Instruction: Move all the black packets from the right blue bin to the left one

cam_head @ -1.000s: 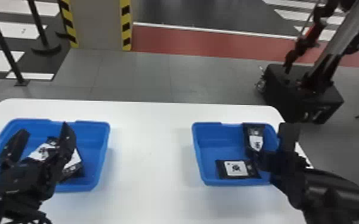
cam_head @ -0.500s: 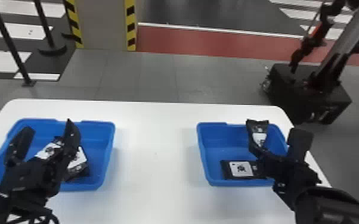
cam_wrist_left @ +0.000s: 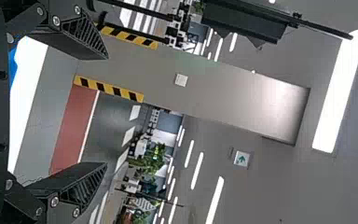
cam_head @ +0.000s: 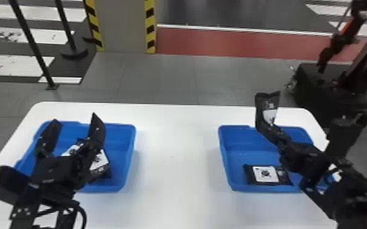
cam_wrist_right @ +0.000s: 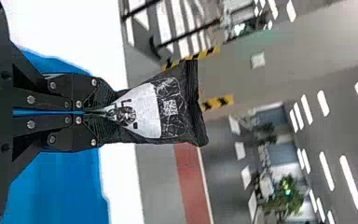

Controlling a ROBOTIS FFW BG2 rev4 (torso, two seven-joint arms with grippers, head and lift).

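Near the surface's [cam_head: 173, 170] right edge, a lifted packet [cam_head: 267, 106] is pinched by the right end effector [cam_wrist_right: 112, 111]; the left end effector [cam_wrist_left: 106, 110] is spread. Carrying to the left bin [cam_head: 120, 152] seems needed.

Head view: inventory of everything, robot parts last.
Table: one, white, centre
Left bin: one, blue, on table
Right bin: one, blue, on table
Left bin's packets: count unclear, black, partly hidden
Right bin's packet: one, black, near side
Raised packet: one, black, in right gripper
Pillar: one, grey, background
Posts: two, black, background left
Floor band: one, red, background
Machine: one, black, background right
Left gripper: one, black, by left bin, open
Right gripper: one, black, shut on packet
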